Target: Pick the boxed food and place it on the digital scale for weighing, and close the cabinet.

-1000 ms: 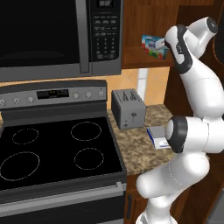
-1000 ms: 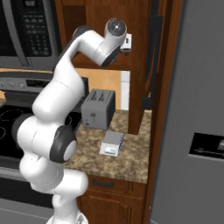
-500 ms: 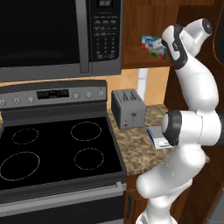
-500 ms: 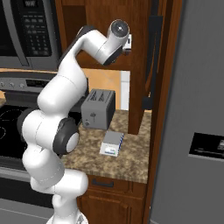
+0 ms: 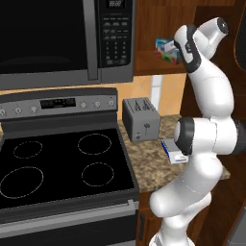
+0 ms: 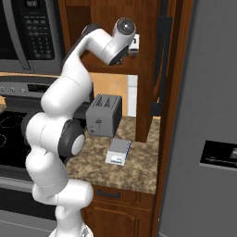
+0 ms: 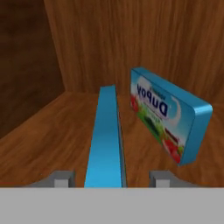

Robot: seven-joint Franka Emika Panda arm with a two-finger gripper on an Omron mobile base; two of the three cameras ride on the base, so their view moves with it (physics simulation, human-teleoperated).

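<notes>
The cabinet (image 6: 109,18) stands open, its door (image 6: 163,69) swung out to the right. On its shelf (image 7: 48,135) the boxed food (image 7: 159,111), blue with a white label and red-and-green marks, leans tilted at the right; it also shows as a teal carton (image 5: 167,49). A second plain blue carton (image 7: 105,140) stands edge-on in the middle. My gripper (image 7: 111,178) is open inside the cabinet, its fingertips (image 7: 61,177) on either side of that edge-on carton's near end, apart from it. The digital scale (image 6: 118,152) sits on the counter below, also seen beside my arm (image 5: 173,151).
A grey toaster (image 5: 140,119) stands on the granite counter (image 6: 134,169) behind the scale. A black microwave (image 5: 62,38) hangs over the stove (image 5: 62,163) to the left. The grey fridge (image 6: 203,139) walls off the right side.
The hand has pushed a little deeper into the cabinet toward the cartons; the upper arm has risen slightly. Scale and toaster have not moved.
</notes>
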